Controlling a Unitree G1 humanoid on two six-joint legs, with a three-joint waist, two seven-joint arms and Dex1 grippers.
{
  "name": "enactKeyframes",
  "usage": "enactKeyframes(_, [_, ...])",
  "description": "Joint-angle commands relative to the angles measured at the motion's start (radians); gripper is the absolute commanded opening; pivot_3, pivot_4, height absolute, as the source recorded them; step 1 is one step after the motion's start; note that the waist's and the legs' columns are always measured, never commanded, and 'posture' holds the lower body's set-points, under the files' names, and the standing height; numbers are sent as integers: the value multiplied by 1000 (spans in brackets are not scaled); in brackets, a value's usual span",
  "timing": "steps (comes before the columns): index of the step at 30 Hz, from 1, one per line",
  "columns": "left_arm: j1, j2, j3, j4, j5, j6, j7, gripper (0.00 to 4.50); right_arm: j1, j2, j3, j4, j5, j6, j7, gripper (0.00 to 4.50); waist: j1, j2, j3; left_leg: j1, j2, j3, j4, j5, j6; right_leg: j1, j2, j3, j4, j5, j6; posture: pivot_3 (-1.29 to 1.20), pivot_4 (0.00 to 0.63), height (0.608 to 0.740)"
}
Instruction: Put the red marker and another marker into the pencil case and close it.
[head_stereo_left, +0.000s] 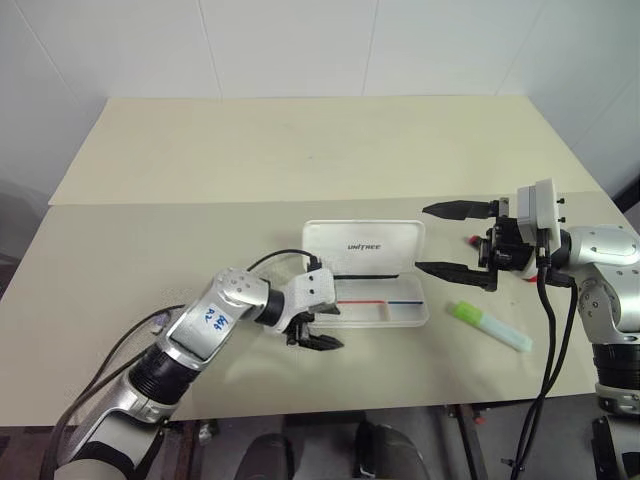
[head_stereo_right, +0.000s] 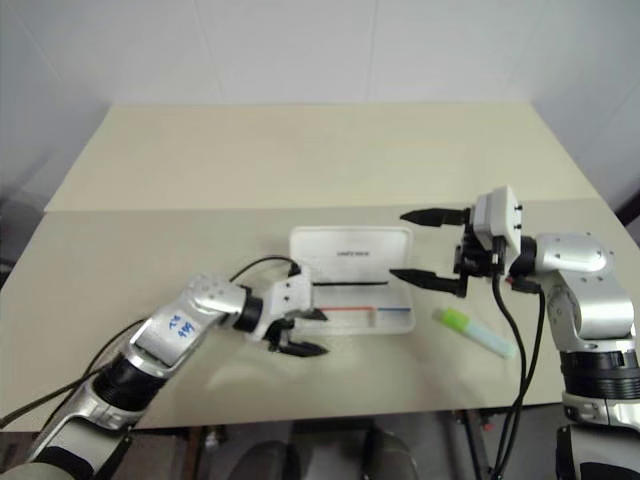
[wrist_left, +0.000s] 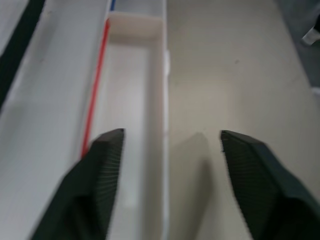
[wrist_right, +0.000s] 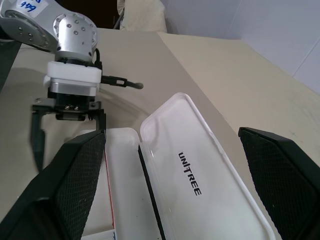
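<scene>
The case (head_stereo_left: 366, 275) lies open well back from the table's (head_stereo_left: 200, 230) front edge, its long axis running left to right, the lid (head_stereo_left: 364, 247) laid back on the far side. A thin dark line lies along the tray by the hinge; whether this is the red marker cannot be told. The green-capped marker (head_stereo_left: 490, 326) lies on the table just right of the case, tilted, its cap end toward the case and its pale body trailing away to the right and front.

That marker is judged to be what the coming move turns on. It lies below and slightly to the front of the right gripper (head_stereo_left: 457, 240), which hangs above the case's right end, pointing left. The right arm is clearly the nearer one. Its jaws are spread wide and nothing is held or touched.

The left gripper (head_stereo_left: 316, 333) is seen at the case's front left corner, tips angled down just beside the front wall. Its jaws are parted and empty, with the wall between them in the wrist view.
</scene>
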Motion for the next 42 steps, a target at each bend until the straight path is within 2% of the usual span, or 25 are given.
enactKeyframes(1, [-8,-5,41,-30,-45,29,0,4484,-14,-1,-20,-10,10,-12,-5,4500,0,0,0,0,0,0,0,0,0,0,0,0,0,0,0,0,150,740])
enactKeyframes(10, [-23,-30,132,-54,-150,111,31,4484,-35,27,-5,50,-4,-34,0,4500,-2,0,0,0,0,0,1,0,0,0,0,0,0,0,0,0,150,740])
enactKeyframes(19, [49,2,175,-102,-203,68,28,4484,-63,27,-8,144,-23,-64,15,4500,-2,0,0,0,0,0,0,0,0,0,0,0,0,0,0,0,150,740])
enactKeyframes(23, [89,-19,184,-85,-227,51,38,4484,-82,19,-13,152,-26,-67,17,4500,-4,0,0,0,0,0,0,0,0,0,0,0,0,0,0,0,150,740])
enactKeyframes(34, [187,-80,165,54,-196,-181,33,4484,-45,-14,-41,89,-7,-31,7,4500,-3,0,0,0,0,0,0,0,0,0,0,0,0,0,0,0,150,740])
enactKeyframes(42, [166,-130,255,84,-250,-351,11,4484,-34,-17,-46,92,-6,-20,-8,4500,-4,0,0,0,0,0,1,0,0,0,0,0,0,0,0,0,150,740])
